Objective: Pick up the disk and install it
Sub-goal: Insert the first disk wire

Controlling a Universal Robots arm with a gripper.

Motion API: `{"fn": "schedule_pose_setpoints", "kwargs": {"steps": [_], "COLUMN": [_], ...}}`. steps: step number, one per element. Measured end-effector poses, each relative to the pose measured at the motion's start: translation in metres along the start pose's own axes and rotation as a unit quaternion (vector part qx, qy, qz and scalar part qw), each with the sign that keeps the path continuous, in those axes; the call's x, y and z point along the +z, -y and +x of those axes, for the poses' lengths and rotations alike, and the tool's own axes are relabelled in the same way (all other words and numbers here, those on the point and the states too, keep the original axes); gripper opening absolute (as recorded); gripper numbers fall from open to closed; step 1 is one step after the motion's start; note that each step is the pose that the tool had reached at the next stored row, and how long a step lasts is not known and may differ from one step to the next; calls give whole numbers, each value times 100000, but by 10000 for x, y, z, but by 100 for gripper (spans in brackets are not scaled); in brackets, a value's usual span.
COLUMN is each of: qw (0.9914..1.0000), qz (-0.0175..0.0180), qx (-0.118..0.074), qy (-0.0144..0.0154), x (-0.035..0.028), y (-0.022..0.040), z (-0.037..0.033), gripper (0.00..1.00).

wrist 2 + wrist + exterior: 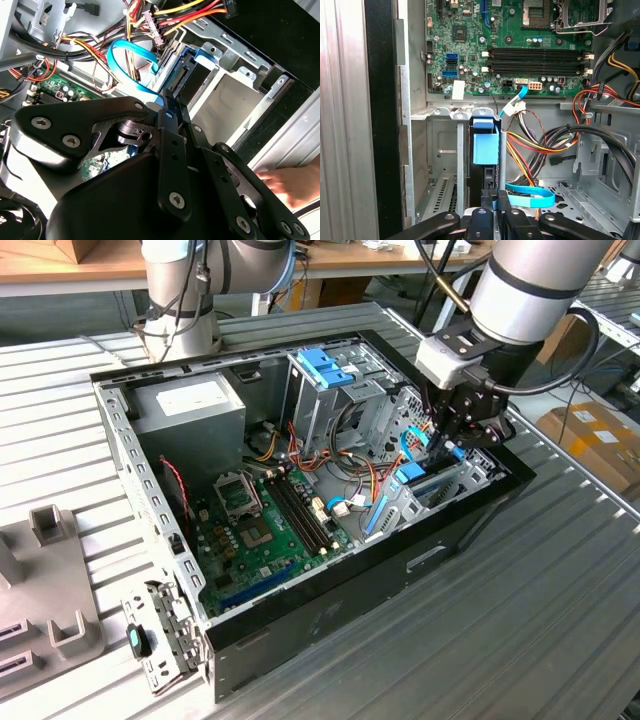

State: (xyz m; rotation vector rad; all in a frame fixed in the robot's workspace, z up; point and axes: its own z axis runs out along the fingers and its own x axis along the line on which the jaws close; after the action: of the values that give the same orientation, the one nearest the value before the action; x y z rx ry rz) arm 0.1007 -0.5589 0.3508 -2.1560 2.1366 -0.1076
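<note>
The black gripper (490, 212) pinches the dark hard disk with light-blue rails (485, 150) upright in the grey metal bay (440, 145) — tilt could jam it — snagging the flat blue cable (530, 195).

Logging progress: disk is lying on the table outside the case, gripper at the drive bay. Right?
No: the disk stands on edge in the drive bay, inside the case, per the first wrist view. Gripper is at the bay.

Arm bent down from above, tool pointing straight down.

The tool (452, 435) hangs below the pale, thick wrist, its black fingers (490, 220) drawn close together. A person's hand (292, 181) rests outside the case, away from the tool.
</note>
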Motion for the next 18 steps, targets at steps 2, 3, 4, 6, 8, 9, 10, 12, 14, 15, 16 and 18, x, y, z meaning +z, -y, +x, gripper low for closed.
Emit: {"fn": "schedule_pose_setpoints", "kwargs": {"steps": [2, 3, 4, 6, 8, 9, 10, 12, 14, 15, 16, 18], "qw": [100000, 100000, 100000, 100000, 100000, 100000, 100000, 100000, 100000, 100000, 100000, 100000], "qz": [2, 1, 2, 1, 3, 1, 0, 2, 4, 2, 3, 2], "qx": [2, 3, 8, 4, 2, 1, 4, 1, 3, 3, 1, 2], "qy": [10, 20, 12, 2, 12, 1, 4, 6, 20, 22, 16, 15], "x": [6, 8, 8, 8, 14, 15, 18, 20, 23, 24, 24, 31], "y": [-1, -1, -2, -1, -2, -2, -3, -3, -3, -3, -3, -4], "z": [1, 5, 10, 10, 11, 11, 11, 11, 3, 2, 2, 2], "gripper": [16, 16, 16, 16, 16, 16, 16, 16, 16, 16, 16, 16]}}
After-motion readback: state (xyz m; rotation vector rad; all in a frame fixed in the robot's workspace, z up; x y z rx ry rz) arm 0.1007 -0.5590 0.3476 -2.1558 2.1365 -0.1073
